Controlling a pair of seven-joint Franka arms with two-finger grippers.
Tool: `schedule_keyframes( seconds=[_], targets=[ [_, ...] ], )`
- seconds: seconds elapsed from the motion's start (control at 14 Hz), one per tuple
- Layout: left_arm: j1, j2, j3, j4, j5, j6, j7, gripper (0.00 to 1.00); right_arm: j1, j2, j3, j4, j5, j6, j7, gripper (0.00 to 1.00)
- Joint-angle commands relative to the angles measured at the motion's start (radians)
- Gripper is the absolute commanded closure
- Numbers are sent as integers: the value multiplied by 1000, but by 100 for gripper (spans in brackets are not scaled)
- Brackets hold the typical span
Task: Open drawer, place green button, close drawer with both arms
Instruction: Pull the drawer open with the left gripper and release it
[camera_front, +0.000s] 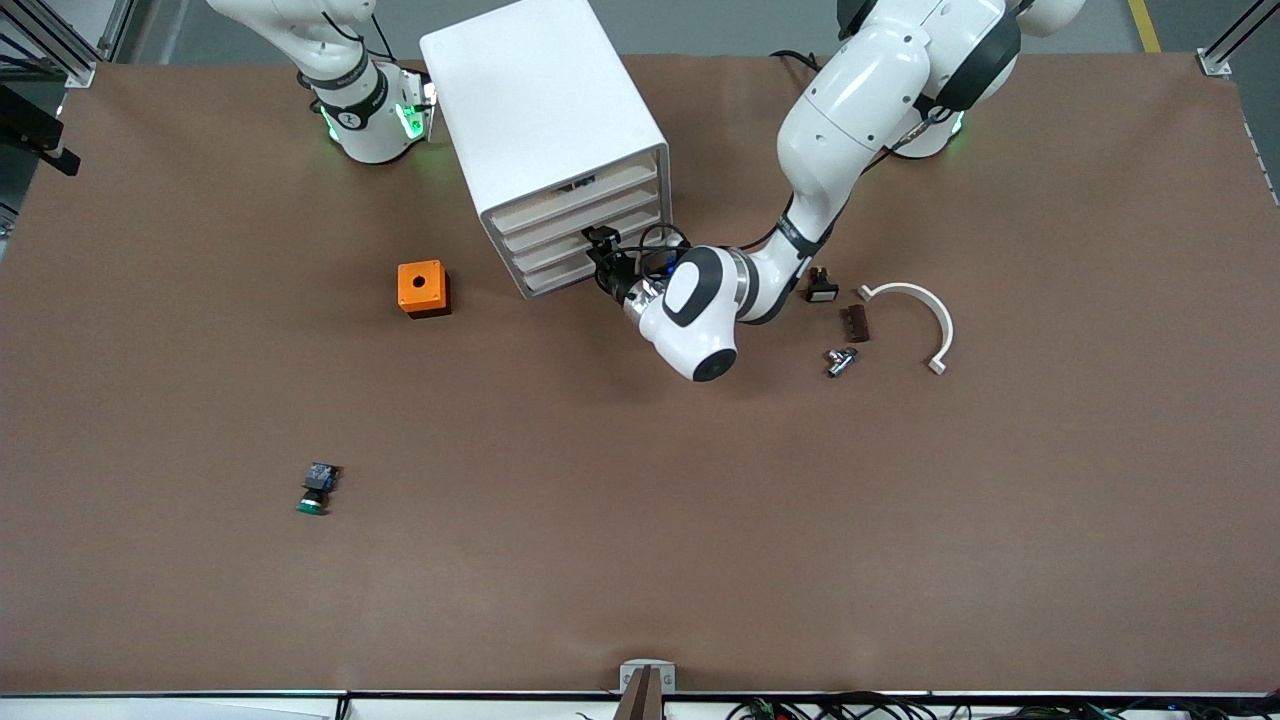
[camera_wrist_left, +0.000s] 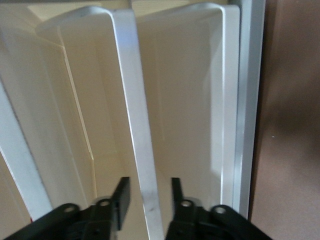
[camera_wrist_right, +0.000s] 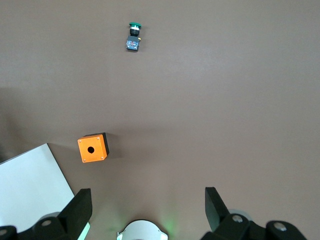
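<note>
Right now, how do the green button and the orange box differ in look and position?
The button is small, with a green cap and black body; the orange box is bigger, cube-like, with a round hole on top. The button lies on its side, nearer the front camera; the orange box stands beside the cabinet. Both rest untouched on the table.

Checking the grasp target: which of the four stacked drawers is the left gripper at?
The lowest drawer: the left gripper meets the cabinet above table level, its fingers astride that front's lip; the three above are untouched.

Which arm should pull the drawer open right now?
Left. Its tool is at the drawer front with fingers straddling the lip. The right tool waits open by its base, over bare table, away from the cabinet front.
</note>
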Motion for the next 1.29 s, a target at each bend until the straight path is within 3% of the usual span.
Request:
schedule_keyframes(
  seconds=[0.0,0.21,0.5,0.93,1.07,1.14,1.21],
  targets=[
    [-13,12,7,17,-18,-9,-9,84,11,-8,2,-16,14,13,41,0],
    [-7,11,18,23,-1,-9,-8,95,12,-8,2,-16,13,22,41,0],
    [46,14,44,79,45,-9,46,95,12,-8,4,-16,14,39,41,0],
    [86,18,144,120,44,-3,234,93,11,1,2,-7,14,55,40,0],
    [98,17,151,120,44,-1,274,82,11,9,2,1,14,55,41,0],
    [108,17,151,120,42,-1,278,72,11,16,2,10,14,55,40,0],
    [117,15,151,120,42,-1,278,55,12,24,2,15,14,53,40,0]
  ],
)
